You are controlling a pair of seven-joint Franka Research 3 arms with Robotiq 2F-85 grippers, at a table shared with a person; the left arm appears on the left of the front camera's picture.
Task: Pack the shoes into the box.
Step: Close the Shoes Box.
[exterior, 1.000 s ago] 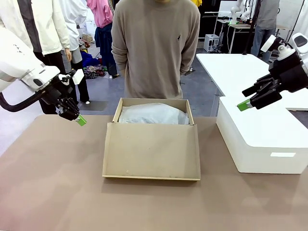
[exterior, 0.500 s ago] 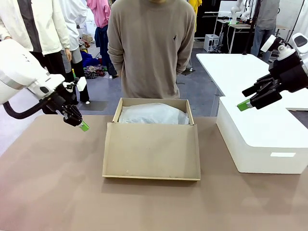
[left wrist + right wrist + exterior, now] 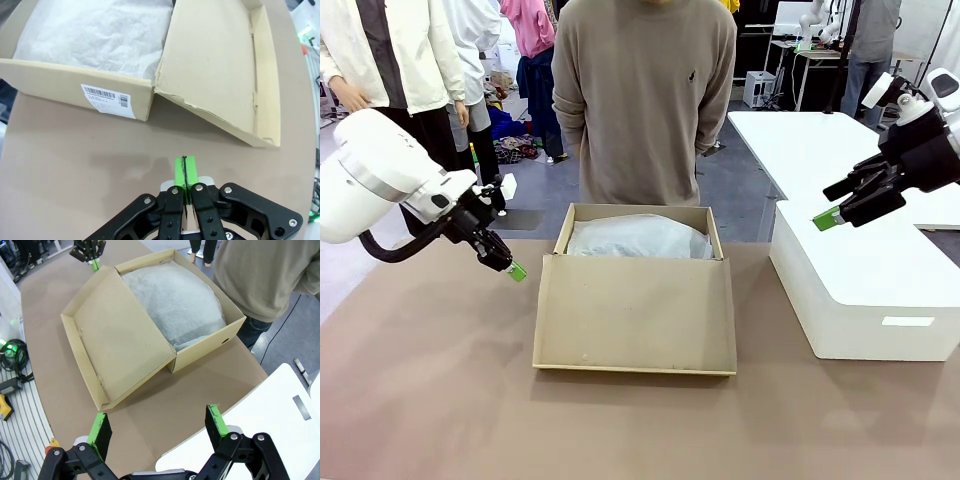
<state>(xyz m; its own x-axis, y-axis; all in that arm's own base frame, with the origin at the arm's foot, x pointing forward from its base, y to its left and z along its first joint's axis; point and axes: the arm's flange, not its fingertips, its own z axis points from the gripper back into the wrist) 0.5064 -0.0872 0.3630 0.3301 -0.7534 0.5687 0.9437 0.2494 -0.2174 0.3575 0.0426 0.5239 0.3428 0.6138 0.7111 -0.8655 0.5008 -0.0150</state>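
Note:
The tan cardboard box (image 3: 563, 234) stands at the table's middle, its hinged lid (image 3: 635, 312) folded out flat toward me. Crumpled white tissue paper (image 3: 638, 238) fills the box, and the shoes are hidden. My left gripper (image 3: 516, 271) is shut with nothing in it, low over the table just left of the lid's far corner. In the left wrist view its pressed-together green pads (image 3: 184, 170) point at the lid's side edge near the hinge. My right gripper (image 3: 827, 219) hangs open over the white block; its fingers (image 3: 157, 416) stand wide, the box (image 3: 210, 344) beyond.
A large white block (image 3: 860, 290) sits on the table at the right. A person in a beige sweater (image 3: 640, 100) stands right behind the box. A white table (image 3: 800, 140) is farther back on the right. Bare brown tabletop (image 3: 430, 380) lies left and in front.
My left arm has swung right and down, bringing its shut gripper close to the box's left side. The right arm and the box have not moved.

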